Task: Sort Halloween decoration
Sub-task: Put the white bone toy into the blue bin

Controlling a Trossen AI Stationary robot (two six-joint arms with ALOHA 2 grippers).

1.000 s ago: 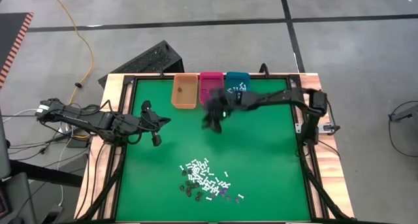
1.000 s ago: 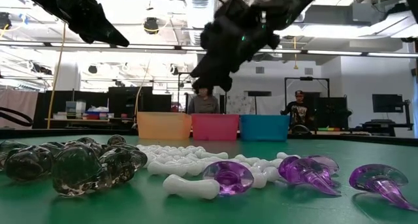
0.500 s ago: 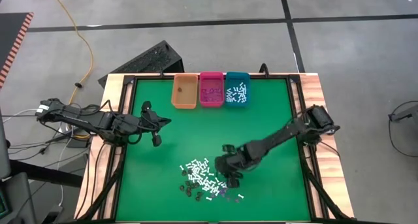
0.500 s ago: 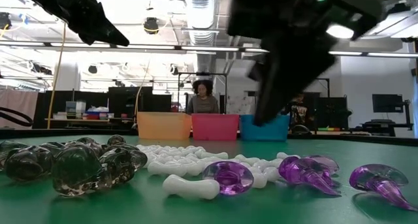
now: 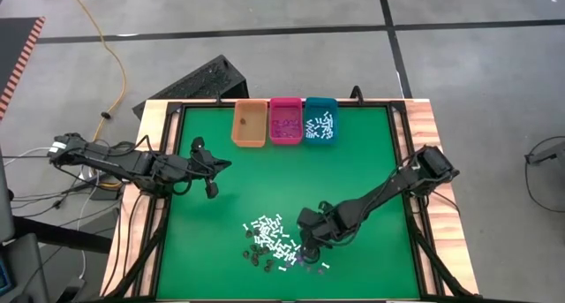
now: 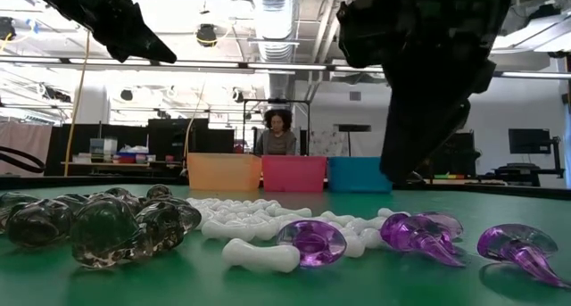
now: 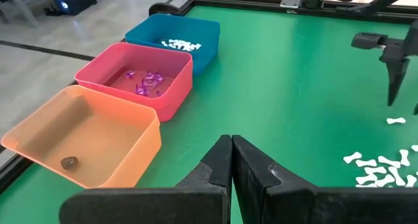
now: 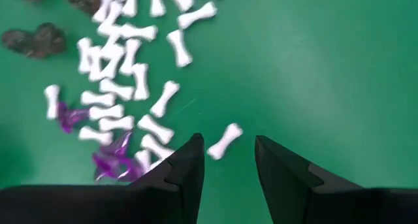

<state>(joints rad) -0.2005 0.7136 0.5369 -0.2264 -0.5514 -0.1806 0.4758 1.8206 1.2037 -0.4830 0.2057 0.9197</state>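
Note:
The Halloween decoration is a loose pile (image 5: pixel 278 244) of white bone-shaped sticks (image 8: pixel 114 100), purple bits (image 6: pixel 419 235) and dark bits (image 6: pixel 98 224), lying on the green mat near its near edge. My right gripper (image 8: pixel 228 155) hangs open just above the pile's right fringe, pointing steeply down. One white stick (image 8: pixel 224 140) lies on the mat between its fingers, untouched. In the high view the right gripper (image 5: pixel 306 244) is at the pile's right side. My left gripper (image 7: pixel 232 160) is shut and empty, raised over the mat's left part (image 5: pixel 225 165).
Three bins stand in a row at the mat's far edge: orange (image 5: pixel 249 124) with one dark bit, pink (image 5: pixel 285 122) with purple bits, teal (image 5: pixel 320 122) with white sticks. A black frame (image 5: pixel 402 162) borders the mat. A person (image 6: pixel 278 132) is in the room behind.
My right gripper has swung from above the mat just in front of the bins at the far edge toward the near edge, turning and tipping downward as it went. It has come down over the right side of the pile. The pieces have stayed where they were.

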